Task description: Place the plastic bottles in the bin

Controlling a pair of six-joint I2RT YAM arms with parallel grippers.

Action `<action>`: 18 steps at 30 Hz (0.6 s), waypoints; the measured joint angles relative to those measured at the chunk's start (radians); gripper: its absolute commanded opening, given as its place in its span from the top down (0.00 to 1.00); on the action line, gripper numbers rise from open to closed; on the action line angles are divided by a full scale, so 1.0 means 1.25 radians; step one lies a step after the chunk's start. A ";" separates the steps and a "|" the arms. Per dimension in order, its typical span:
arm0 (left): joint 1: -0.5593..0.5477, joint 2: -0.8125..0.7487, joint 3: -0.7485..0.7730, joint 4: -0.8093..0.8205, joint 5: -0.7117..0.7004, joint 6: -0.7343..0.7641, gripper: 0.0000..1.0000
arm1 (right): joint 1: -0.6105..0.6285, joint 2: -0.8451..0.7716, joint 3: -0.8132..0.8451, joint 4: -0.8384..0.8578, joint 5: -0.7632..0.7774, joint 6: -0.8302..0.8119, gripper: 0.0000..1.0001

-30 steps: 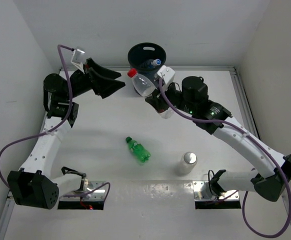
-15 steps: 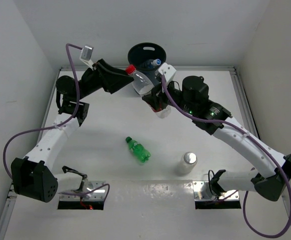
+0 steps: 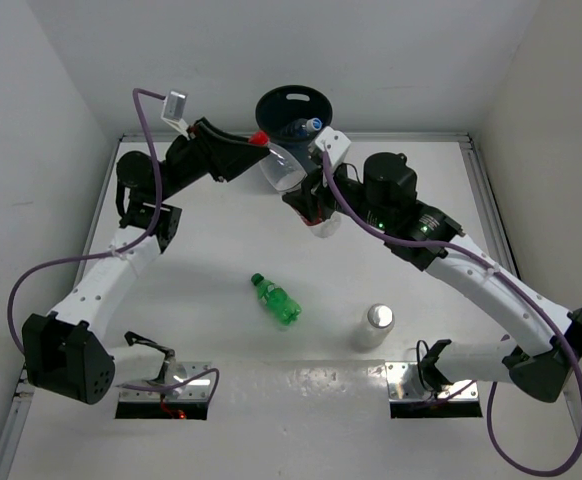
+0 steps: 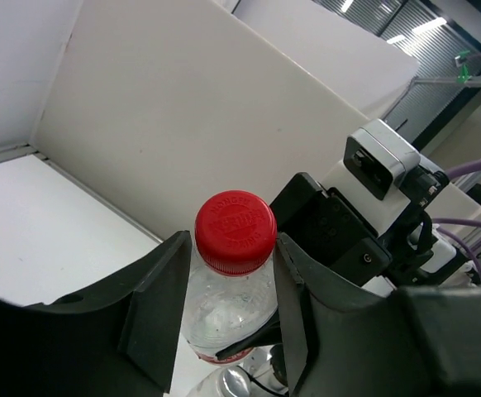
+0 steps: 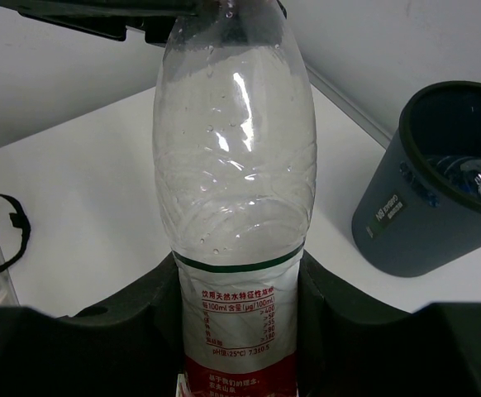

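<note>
A clear bottle with a red cap and a red-white label (image 3: 283, 170) hangs above the table just in front of the bin (image 3: 262, 108). My right gripper (image 3: 316, 210) is shut on its labelled lower body (image 5: 239, 331). My left gripper (image 3: 261, 143) has closed round its top, both fingers pressing beside the red cap (image 4: 235, 230). A blue-capped clear bottle (image 3: 306, 127) lies inside the bin (image 5: 406, 223). A green bottle (image 3: 276, 300) lies on its side mid-table. A pale silvery-topped bottle (image 3: 375, 326) stands at the near right.
The dark grey bin stands at the table's far edge against the back wall. White walls close in the table on the left, right and back. Purple cables loop off both arms. Both arm bases sit at the near edge.
My left gripper swung right to the bottle's red cap and closed from wide open onto it. The right gripper kept its hold, with the bottle shifting only slightly.
</note>
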 measured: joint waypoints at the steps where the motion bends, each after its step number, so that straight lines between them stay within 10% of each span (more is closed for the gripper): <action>1: -0.001 0.001 0.000 0.001 -0.004 0.002 0.52 | 0.000 0.000 0.000 0.001 0.000 0.000 1.00; 5: -0.005 0.013 0.001 0.013 -0.005 0.003 0.48 | -0.001 0.000 0.000 -0.003 0.002 -0.001 1.00; 9: -0.013 0.022 0.001 0.022 -0.008 0.002 0.71 | -0.002 0.000 0.000 -0.009 0.002 -0.002 1.00; 11: -0.013 0.027 0.004 0.027 -0.007 0.007 0.91 | -0.002 0.000 0.000 -0.011 0.005 -0.002 0.77; 12: -0.014 0.030 0.007 0.029 -0.007 0.009 1.00 | -0.002 0.000 0.000 -0.009 0.010 -0.002 0.39; 13: -0.014 0.033 0.012 0.025 -0.008 0.013 1.00 | -0.002 0.000 0.000 -0.009 0.016 0.001 0.27; 18: -0.015 0.075 0.083 -0.034 -0.031 0.079 1.00 | -0.010 0.000 0.000 -0.007 0.046 0.009 0.04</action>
